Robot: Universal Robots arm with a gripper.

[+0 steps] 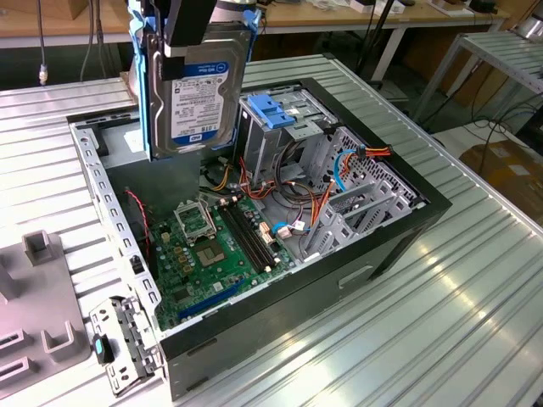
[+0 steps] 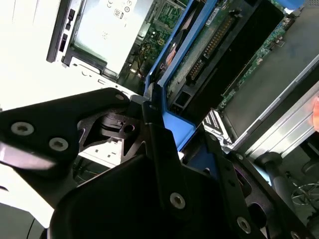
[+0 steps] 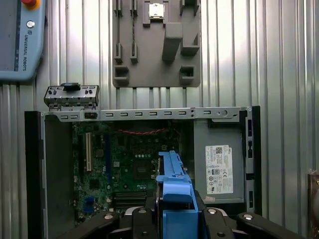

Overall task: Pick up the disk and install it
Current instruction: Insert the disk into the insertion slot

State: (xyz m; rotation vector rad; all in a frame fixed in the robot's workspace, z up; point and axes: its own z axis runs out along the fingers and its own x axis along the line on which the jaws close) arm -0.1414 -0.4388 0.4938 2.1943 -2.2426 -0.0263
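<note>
The hand [image 1: 190,41] is clamped on the disk [image 1: 193,89], which hangs upright in the upper left of the exterior view with its white and blue label facing the camera. Black fingers [image 1: 180,30] press on the disk's broad faces near its upper end, between the blue carrier rails. The disk is clear of everything below it, held above the open computer case [image 1: 399,246], which lies on the ribbed metal desk [image 1: 424,339].

In the exterior view, a metal drive cage with a blue bracket [image 1: 273,110] stands inside the case just to the right of the disk. The green motherboard [image 1: 212,254] lies lower in the frame.

In the second wrist view, the hand [image 2: 192,154] grips the disk in its blue frame, and the disk's [image 2: 219,45] circuit-board side shows. In the first wrist view, the disk [image 3: 174,191] appears edge-on in the hand [image 3: 174,224], over the motherboard [image 3: 124,164] and beside the grey power supply [image 3: 219,164]. A grey fixture plate [image 3: 157,45] lies on the desk [image 3: 279,59] beyond the case.
</note>
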